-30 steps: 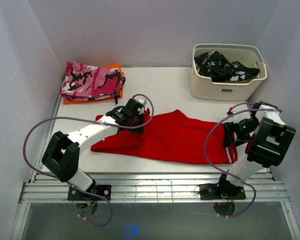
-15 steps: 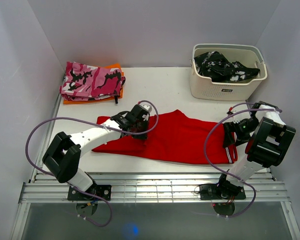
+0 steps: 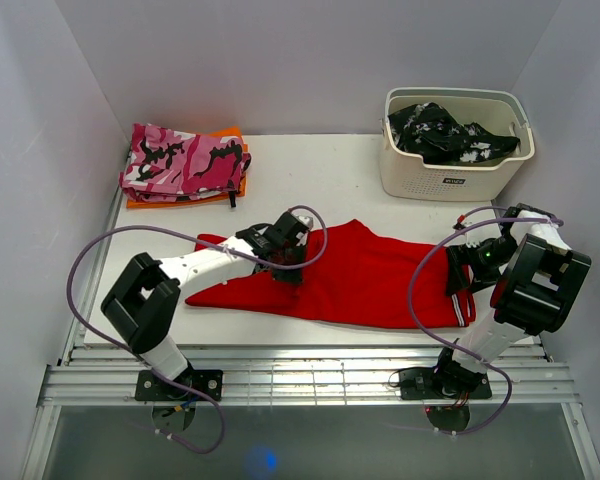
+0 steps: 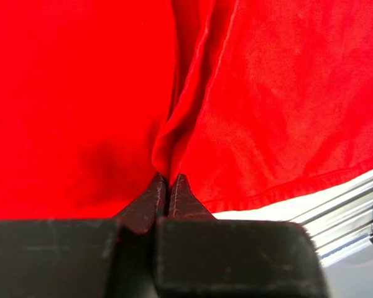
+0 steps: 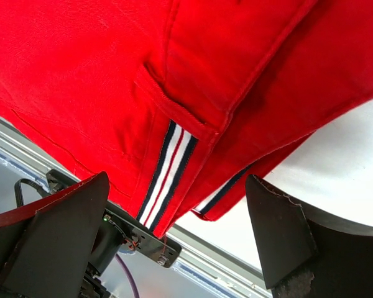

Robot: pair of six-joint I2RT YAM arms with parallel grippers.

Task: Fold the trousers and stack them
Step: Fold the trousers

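The red trousers (image 3: pixel 380 275) lie spread across the middle of the table, their striped end to the right. My left gripper (image 3: pixel 285 260) sits over their left part, shut on a pinched ridge of red cloth. The left wrist view shows the jaw tips (image 4: pixel 168 184) closed together on that fold of trousers (image 4: pixel 286 93). My right gripper (image 3: pixel 462 270) hovers open over the right end. In the right wrist view its fingers (image 5: pixel 62 242) stand wide apart around the trousers (image 5: pixel 99 74) and the white and dark stripes (image 5: pixel 168 174), holding nothing.
A white basket (image 3: pixel 420 182) at the back right holds a black-and-white garment (image 3: pixel 445 135). A folded pink camouflage garment (image 3: pixel 185 160) lies on something orange at the back left. A metal rail (image 3: pixel 300 378) runs along the near table edge. Walls enclose the left, back and right.
My left gripper has moved right and toward the near edge, dragging the pinched red cloth with it. The right arm has not moved.
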